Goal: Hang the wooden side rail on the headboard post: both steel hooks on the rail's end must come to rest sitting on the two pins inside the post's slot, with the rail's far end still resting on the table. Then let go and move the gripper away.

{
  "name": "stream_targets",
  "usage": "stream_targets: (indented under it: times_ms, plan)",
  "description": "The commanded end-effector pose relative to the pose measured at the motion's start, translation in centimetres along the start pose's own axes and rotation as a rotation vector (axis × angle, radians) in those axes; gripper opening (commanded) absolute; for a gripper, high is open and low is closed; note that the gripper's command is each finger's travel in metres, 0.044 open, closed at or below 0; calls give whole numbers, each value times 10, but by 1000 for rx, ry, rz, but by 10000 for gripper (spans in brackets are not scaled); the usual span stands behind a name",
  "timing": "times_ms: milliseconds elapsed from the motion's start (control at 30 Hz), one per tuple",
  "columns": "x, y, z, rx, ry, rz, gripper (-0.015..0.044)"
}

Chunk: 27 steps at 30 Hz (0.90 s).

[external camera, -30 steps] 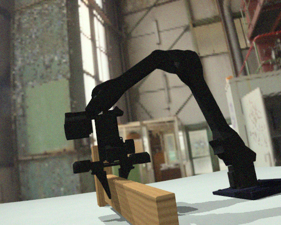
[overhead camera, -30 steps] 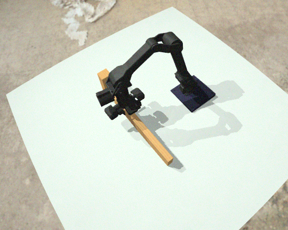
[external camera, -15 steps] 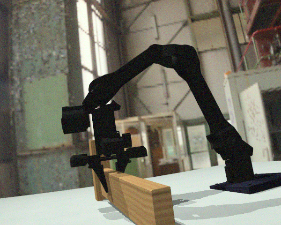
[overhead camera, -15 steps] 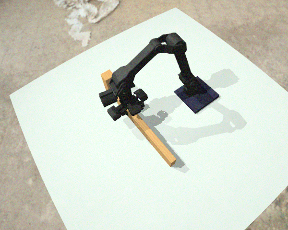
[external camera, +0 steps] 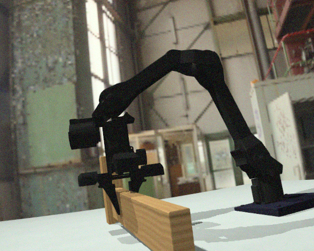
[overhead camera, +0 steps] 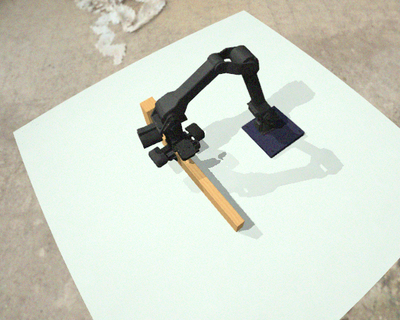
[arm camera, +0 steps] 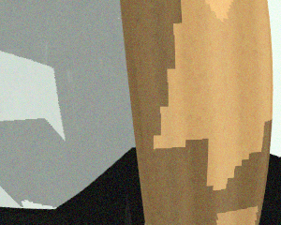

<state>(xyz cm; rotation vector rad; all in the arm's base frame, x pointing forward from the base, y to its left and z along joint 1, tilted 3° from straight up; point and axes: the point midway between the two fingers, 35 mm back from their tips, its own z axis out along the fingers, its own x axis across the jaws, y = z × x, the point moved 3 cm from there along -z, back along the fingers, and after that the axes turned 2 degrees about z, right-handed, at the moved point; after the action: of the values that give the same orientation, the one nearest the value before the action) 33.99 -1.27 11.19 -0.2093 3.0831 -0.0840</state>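
The wooden side rail (overhead camera: 215,193) (external camera: 152,216) (arm camera: 203,94) stands on its narrow edge, long and light brown, running from the post toward the front. The wooden headboard post (overhead camera: 147,105) (external camera: 108,207) stands upright at the back left, partly behind the arm. My gripper (external camera: 125,204) points down over the rail near its post end and is shut on it, one finger on each side. In the exterior view the rail's post end appears close to the post. The steel hooks, the slot and the pins are hidden, so I cannot tell whether they meet. Whether the far end touches the table is unclear.
The white table (overhead camera: 124,241) (external camera: 30,232) carries the rail, the post and the arm's dark blue base plate (overhead camera: 271,149) (external camera: 276,212), which lies right of the rail. The arm arches between the base and the rail.
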Motion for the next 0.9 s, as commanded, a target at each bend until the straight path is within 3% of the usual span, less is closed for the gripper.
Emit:
stream_targets:
  times_ms: [0, 867]
  plan:
    - [-1, -1, -1, 2, -7, 0, 0]
    - [0, -4, -2, 2, -7, 0, 0]
